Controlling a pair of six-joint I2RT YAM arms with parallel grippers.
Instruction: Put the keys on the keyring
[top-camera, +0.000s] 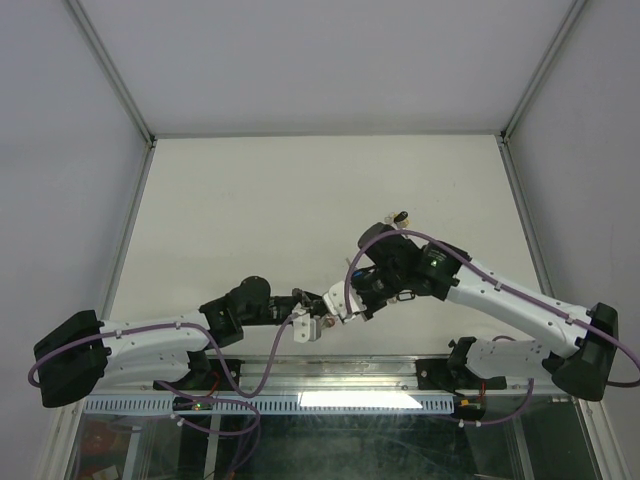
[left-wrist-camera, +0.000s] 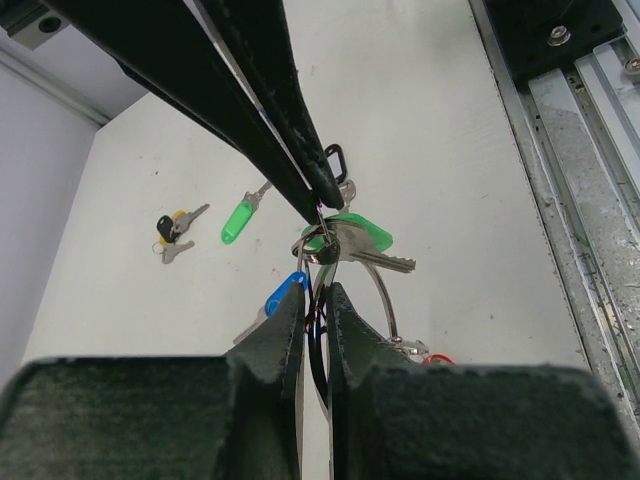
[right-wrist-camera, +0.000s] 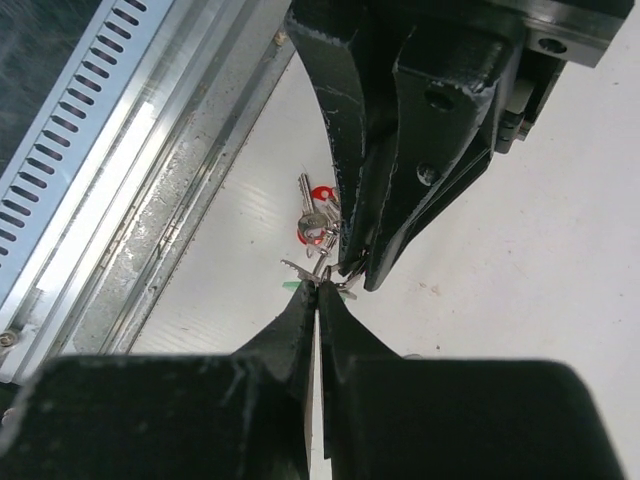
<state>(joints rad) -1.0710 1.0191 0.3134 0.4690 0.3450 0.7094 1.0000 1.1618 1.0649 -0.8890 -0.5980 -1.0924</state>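
On the white table (top-camera: 300, 180), seen from the left wrist, the far left holds a small black-and-yellow key bunch (left-wrist-camera: 172, 231) lying flat. Just to its right, apart from it, lies a loose green-capped key (left-wrist-camera: 238, 220), its blade pointing up and right.

Next comes the cluster held in the air between the two arms. A blue-capped key (left-wrist-camera: 285, 293) lies on the table to its left, beyond the left gripper's (left-wrist-camera: 311, 298) left finger. That gripper's jaws are clenched to a narrow slit, with the thin wire of the keyring (left-wrist-camera: 386, 300) running down between them. From above, the right gripper (left-wrist-camera: 322, 200) reaches down into the same cluster with its jaws pinched tight at the top of the ring. Whether its tips bite wire or a key head cannot be made out.

The ring is the only holder here. It carries a second green-capped key (left-wrist-camera: 362, 233) and a bare silver key (left-wrist-camera: 385, 260) just right of the right gripper's tips. A red-capped key (left-wrist-camera: 437, 357) shows at the ring's lower right end.

Farthest right runs the metal rail (left-wrist-camera: 590, 200) along the table's near edge.
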